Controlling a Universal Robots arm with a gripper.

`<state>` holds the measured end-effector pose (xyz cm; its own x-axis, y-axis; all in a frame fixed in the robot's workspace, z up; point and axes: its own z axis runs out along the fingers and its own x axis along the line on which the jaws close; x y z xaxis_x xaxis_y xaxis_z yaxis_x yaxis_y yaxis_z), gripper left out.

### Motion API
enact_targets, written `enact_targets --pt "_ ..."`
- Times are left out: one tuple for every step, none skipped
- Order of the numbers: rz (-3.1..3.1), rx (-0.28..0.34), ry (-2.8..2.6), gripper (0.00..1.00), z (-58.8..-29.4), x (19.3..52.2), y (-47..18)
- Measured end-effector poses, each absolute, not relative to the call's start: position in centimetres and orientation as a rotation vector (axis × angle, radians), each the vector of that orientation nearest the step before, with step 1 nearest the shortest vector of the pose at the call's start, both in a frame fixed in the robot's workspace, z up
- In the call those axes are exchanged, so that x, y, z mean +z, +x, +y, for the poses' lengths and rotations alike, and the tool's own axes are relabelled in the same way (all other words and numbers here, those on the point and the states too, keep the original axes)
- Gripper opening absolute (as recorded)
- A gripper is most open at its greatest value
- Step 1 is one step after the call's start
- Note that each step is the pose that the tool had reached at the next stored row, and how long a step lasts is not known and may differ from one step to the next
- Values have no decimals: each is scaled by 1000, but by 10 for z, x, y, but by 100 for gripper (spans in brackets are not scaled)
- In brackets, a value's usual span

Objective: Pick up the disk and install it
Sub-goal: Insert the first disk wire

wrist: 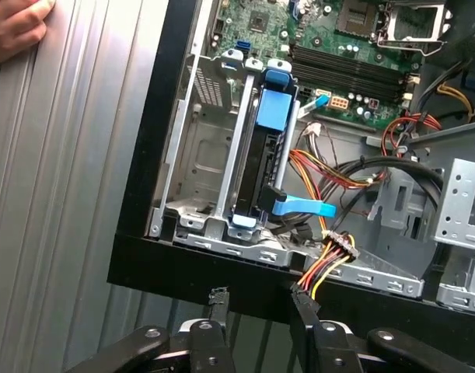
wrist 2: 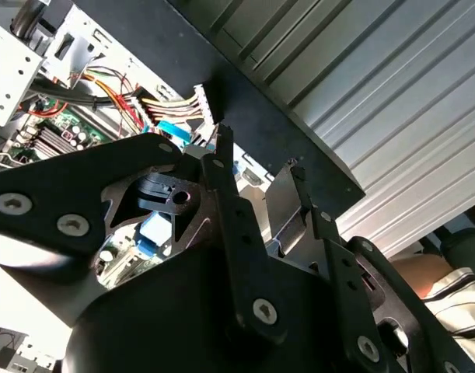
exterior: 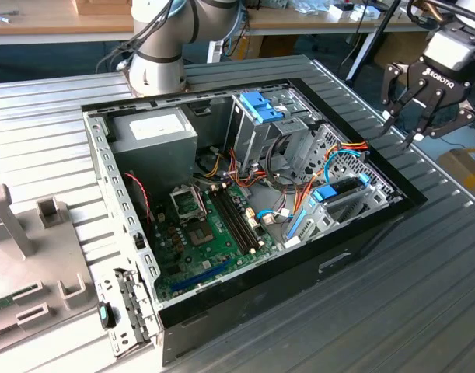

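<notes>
Jaws part open and empty by black case wall (wrist: 221, 272) — disk (wrist: 262, 171) slotted beside cables (wrist: 328, 264).

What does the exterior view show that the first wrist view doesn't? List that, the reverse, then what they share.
Exterior view: the arm's base, the power supply box and a grey fixture at the exterior view's left.

First wrist view: a person's hand on the ribbed table.

Both: the claw, open and empty outside the case; the motherboard; and the blue-railed disk seated in its bay.
</notes>
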<state>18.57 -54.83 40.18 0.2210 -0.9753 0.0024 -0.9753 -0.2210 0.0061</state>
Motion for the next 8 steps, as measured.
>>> enact_targets --pt "-1957 -3 2450 44 -548 402 186" --pt "-1956 -3 2450 44 -548 402 186" --pt "-1953 -3 2453 44 -546 402 187" --pt "-1947 -3 2458 44 -545 402 189" --pt "-1936 -3 2466 44 -544 402 191" --pt "-1931 -3 2470 44 -543 402 196" --pt "-1929 -3 2472 44 -543 401 200" --pt "-1927 -3 2473 44 -543 401 201"
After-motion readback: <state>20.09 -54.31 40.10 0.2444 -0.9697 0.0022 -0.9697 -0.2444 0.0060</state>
